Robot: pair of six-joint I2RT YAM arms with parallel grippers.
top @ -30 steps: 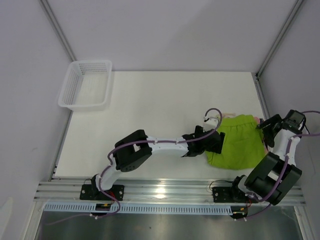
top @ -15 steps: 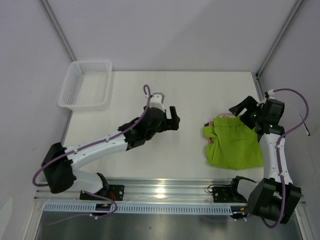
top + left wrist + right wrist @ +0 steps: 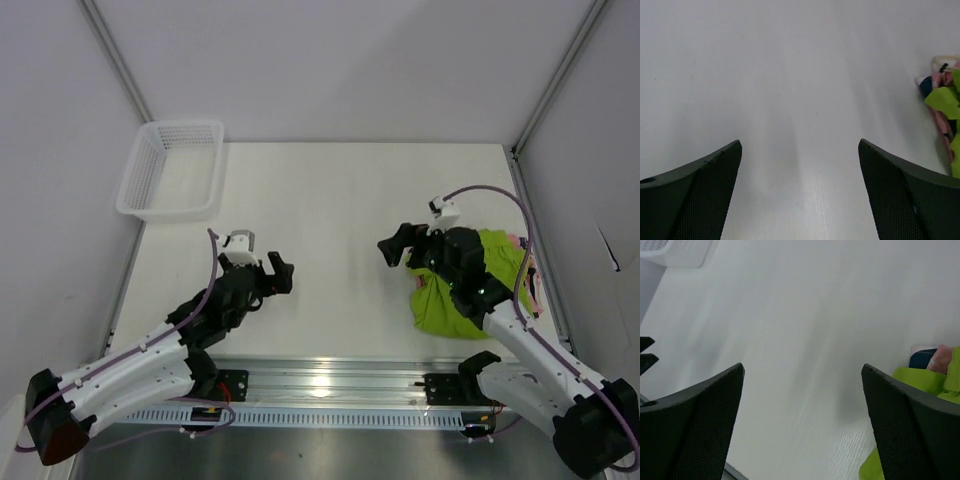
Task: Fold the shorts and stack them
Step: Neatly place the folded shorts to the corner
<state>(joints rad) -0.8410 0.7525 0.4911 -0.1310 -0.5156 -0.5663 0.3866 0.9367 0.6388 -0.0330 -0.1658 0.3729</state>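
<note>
Both arms have backed off the pile now: left fingers and right fingers are spread wide, holding nothing. The lime-green shorts sit on the pink pair, so the stacking looks basically done.

My left arm reaches forward and to the right from its base, raised and sharply bent. My left gripper points toward the middle, jaws spread wide, nothing between them. My right arm angles leftward, and my right gripper is likewise wide apart and empty. The two grippers face each other, well apart.
</note>
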